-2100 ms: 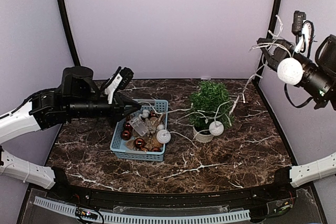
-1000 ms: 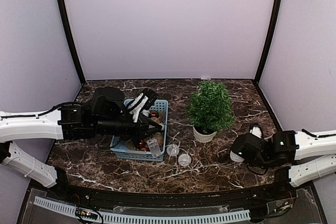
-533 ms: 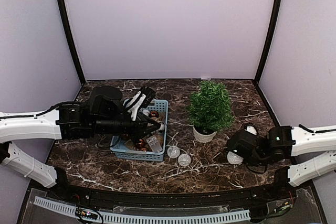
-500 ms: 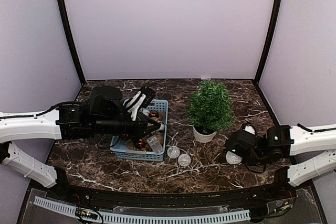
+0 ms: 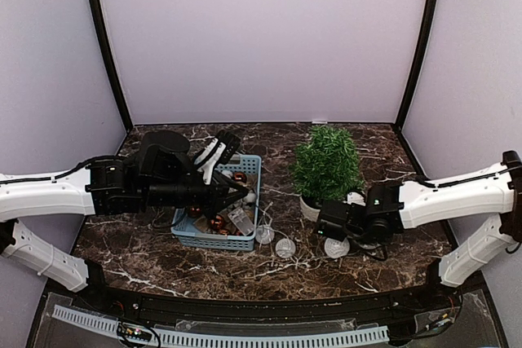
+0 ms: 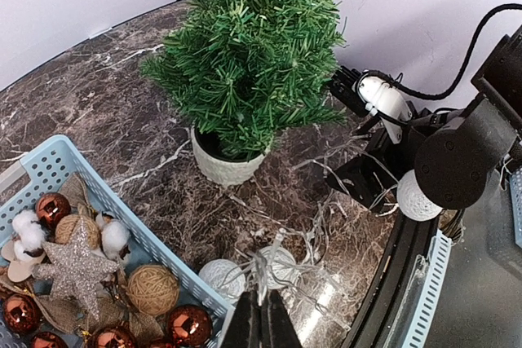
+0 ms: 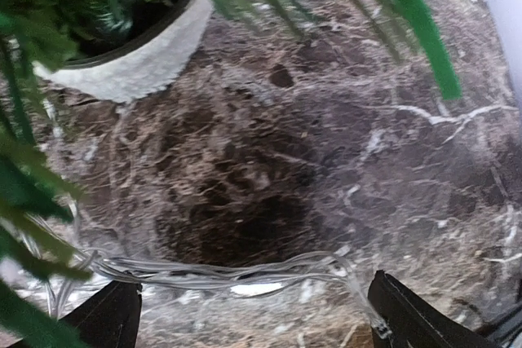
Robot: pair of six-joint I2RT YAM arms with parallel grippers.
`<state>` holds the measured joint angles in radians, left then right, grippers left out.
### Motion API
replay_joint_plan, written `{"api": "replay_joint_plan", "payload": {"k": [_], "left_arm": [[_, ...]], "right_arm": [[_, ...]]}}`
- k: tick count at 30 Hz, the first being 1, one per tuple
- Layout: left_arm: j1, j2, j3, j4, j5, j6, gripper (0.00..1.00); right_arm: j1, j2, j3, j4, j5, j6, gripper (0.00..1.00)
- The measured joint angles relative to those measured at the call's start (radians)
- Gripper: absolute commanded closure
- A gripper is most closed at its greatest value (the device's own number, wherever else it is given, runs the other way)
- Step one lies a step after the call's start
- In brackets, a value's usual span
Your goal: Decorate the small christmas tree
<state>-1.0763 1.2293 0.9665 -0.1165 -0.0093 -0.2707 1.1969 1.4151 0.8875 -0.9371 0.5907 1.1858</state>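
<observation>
The small christmas tree (image 5: 326, 165), bushy green in a white pot (image 5: 313, 209), stands right of centre; the left wrist view shows the tree (image 6: 253, 55) from the side. A string of clear wire with white balls (image 5: 285, 248) trails over the marble. My left gripper (image 5: 246, 193) hovers at the basket's right edge, shut on strands of that light string (image 6: 269, 283); its fingers (image 6: 261, 328) are pressed together. My right gripper (image 5: 324, 222) sits low just in front of the pot (image 7: 130, 63), open wide, with wire strands (image 7: 236, 270) lying across the gap.
A blue basket (image 5: 214, 238) left of the tree holds red baubles, twine balls, a star and cotton bits (image 6: 77, 262). Another white ball (image 5: 336, 247) lies beside the right arm. The table's front edge (image 5: 261, 291) is close in front of the loose wires.
My right arm has slid left along the table to the tree's pot, and its jaws have spread wide. The left gripper stays shut on the string over the basket.
</observation>
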Motion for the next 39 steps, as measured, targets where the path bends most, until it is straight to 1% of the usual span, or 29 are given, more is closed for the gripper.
{"api": "replay_joint_plan", "payload": {"k": [3, 6, 11, 15, 25, 28, 31, 33, 36, 39], "left_arm": [[0.000, 0.000, 0.000, -0.006, -0.009, 0.000, 1.00], [0.000, 0.000, 0.000, -0.010, -0.014, 0.000, 1.00], [0.000, -0.003, 0.000, -0.014, -0.015, 0.001, 1.00], [0.000, -0.011, 0.000, -0.016, -0.016, 0.001, 1.00], [0.000, -0.024, 0.000, -0.020, -0.007, 0.016, 1.00], [0.000, -0.024, 0.000, -0.020, -0.006, 0.026, 1.00], [0.000, -0.024, 0.000, -0.021, 0.012, 0.034, 1.00], [0.000, -0.024, 0.000, -0.021, 0.025, 0.037, 1.00], [0.000, -0.024, 0.000, -0.020, 0.045, 0.039, 1.00], [0.000, -0.027, 0.000, -0.020, 0.063, 0.039, 1.00]], "right_arm": [[0.000, 0.016, 0.013, -0.040, 0.026, 0.002, 0.02], [0.000, -0.009, 0.010, -0.005, 0.025, -0.066, 0.01], [0.000, -0.091, -0.019, 0.155, -0.083, -0.248, 0.01], [0.000, -0.095, -0.022, 0.206, -0.160, -0.337, 0.02], [0.000, -0.125, -0.066, 0.261, -0.299, -0.410, 0.01], [0.000, -0.170, -0.073, 0.270, -0.321, -0.416, 0.01], [0.000, -0.246, -0.089, 0.315, -0.359, -0.423, 0.02], [0.000, -0.291, -0.097, 0.362, -0.393, -0.427, 0.06], [0.000, -0.344, -0.116, 0.478, -0.450, -0.433, 0.13], [0.000, -0.349, -0.127, 0.601, -0.498, -0.431, 0.22]]}}
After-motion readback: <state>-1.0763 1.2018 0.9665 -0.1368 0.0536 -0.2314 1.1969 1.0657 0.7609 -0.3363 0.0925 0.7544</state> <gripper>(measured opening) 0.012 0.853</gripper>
